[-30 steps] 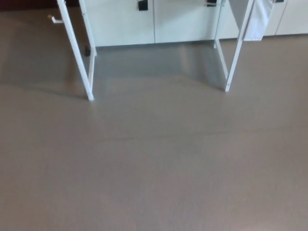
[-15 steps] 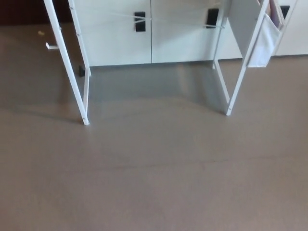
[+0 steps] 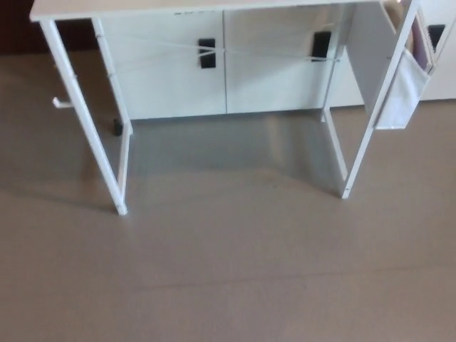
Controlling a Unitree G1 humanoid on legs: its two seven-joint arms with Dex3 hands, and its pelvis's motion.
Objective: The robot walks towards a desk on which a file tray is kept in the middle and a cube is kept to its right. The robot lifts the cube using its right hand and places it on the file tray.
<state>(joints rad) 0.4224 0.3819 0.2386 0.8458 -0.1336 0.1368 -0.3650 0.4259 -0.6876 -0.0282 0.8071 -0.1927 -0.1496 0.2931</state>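
A white desk [image 3: 142, 8] stands ahead at the top of the head view. Only the front edge of its top and its thin white legs [image 3: 85, 121] show. The file tray and the cube are out of the picture above the frame. Neither of my hands shows.
White cabinets with black handles [image 3: 206, 53] stand behind the desk. A white fabric pocket [image 3: 402, 89] hangs on the desk's right side. A small white hook [image 3: 60, 103] sticks out from the left leg. Grey-brown floor [image 3: 228, 271] fills the lower picture.
The whole picture has shifted down as I walked closer to the desk. The desk's legs sit lower in the frame and the front edge of its top has come into view.
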